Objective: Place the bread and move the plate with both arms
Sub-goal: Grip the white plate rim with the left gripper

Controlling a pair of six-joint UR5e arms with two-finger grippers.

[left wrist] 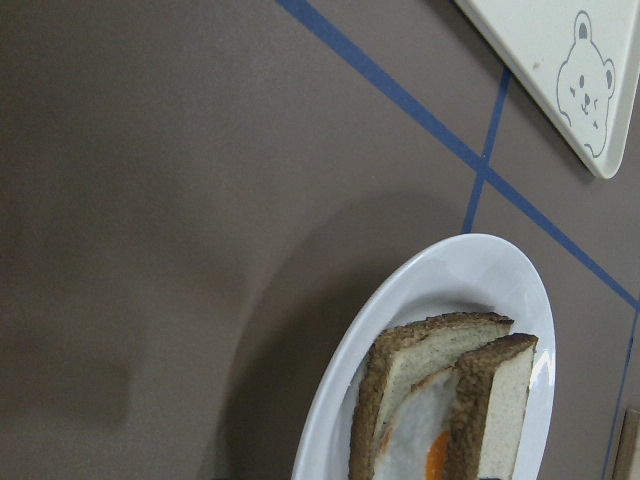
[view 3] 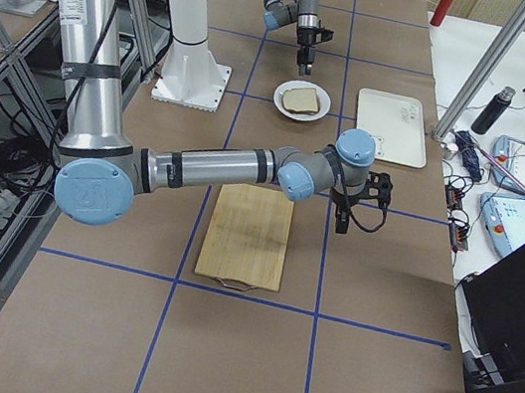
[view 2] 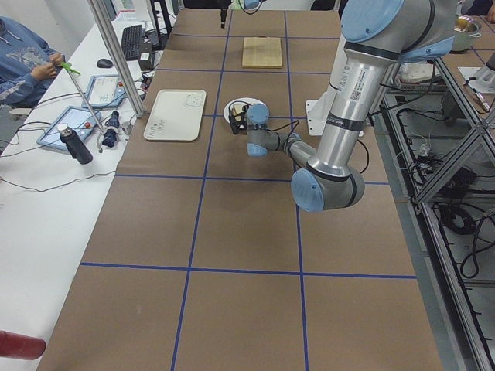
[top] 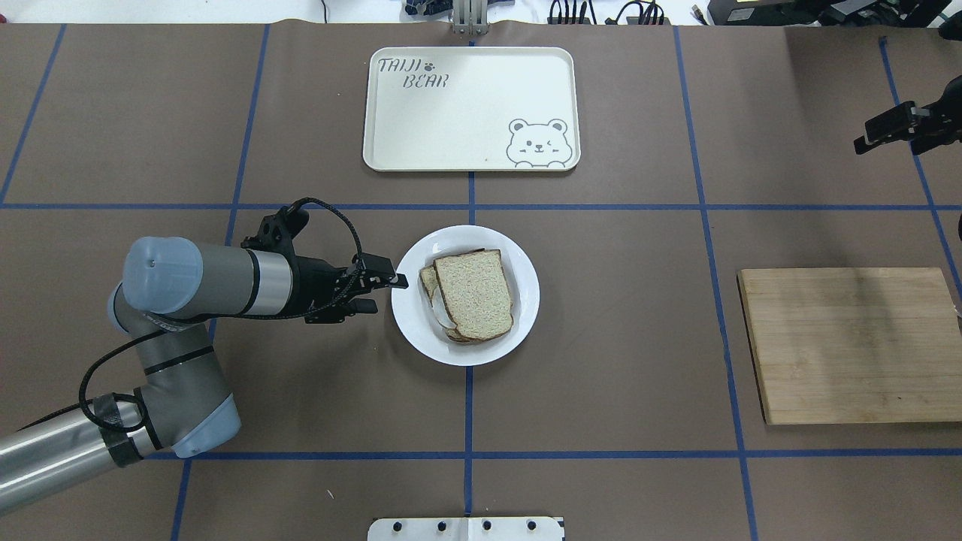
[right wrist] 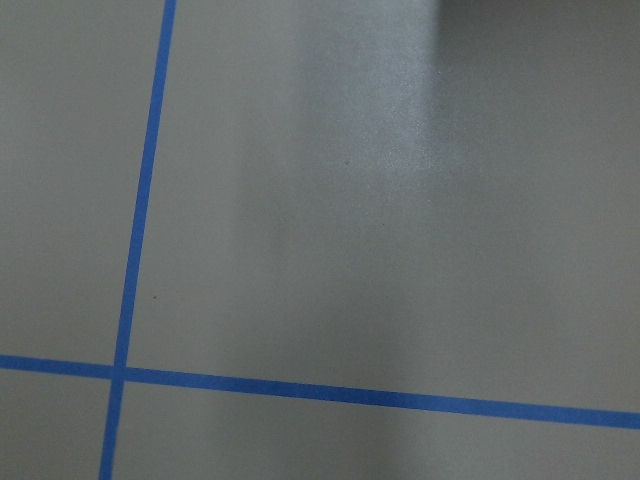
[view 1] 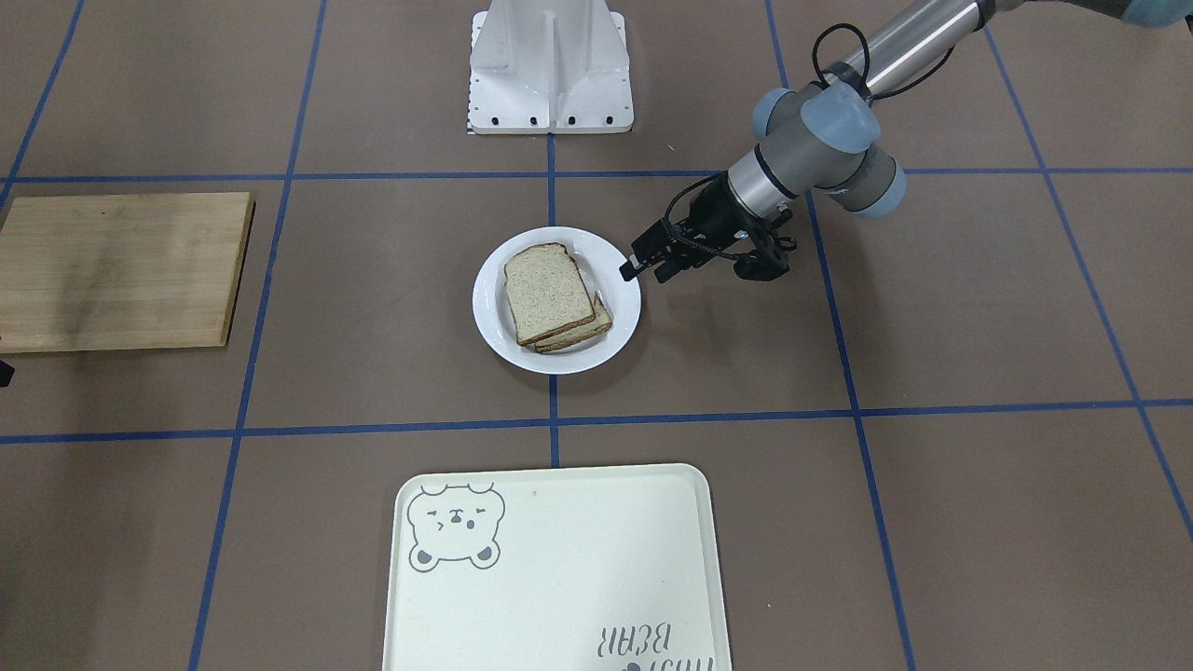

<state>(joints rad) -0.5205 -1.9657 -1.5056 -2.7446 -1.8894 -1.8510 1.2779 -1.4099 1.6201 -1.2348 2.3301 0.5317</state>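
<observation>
The plain bread (top: 475, 294) (view 1: 548, 292) lies on top of the egg-topped slice (top: 430, 284) on the white plate (top: 526, 300) (view 1: 494, 317) at the table's middle. The left wrist view shows the plate's rim (left wrist: 420, 290) and egg white between the two slices. My left gripper (top: 389, 294) (view 1: 645, 273) is open and empty, low beside the plate's left rim. My right gripper (top: 864, 143) (view 3: 341, 220) hovers at the far right, beyond the cutting board, holding nothing visible. It is open.
A cream bear tray (top: 451, 113) (view 1: 559, 578) lies beyond the plate. A bare wooden cutting board (top: 849, 346) (view 1: 121, 270) lies to the right. The robot's white base (view 1: 550, 75) stands at the near edge. Blue tape lines cross the brown table cover.
</observation>
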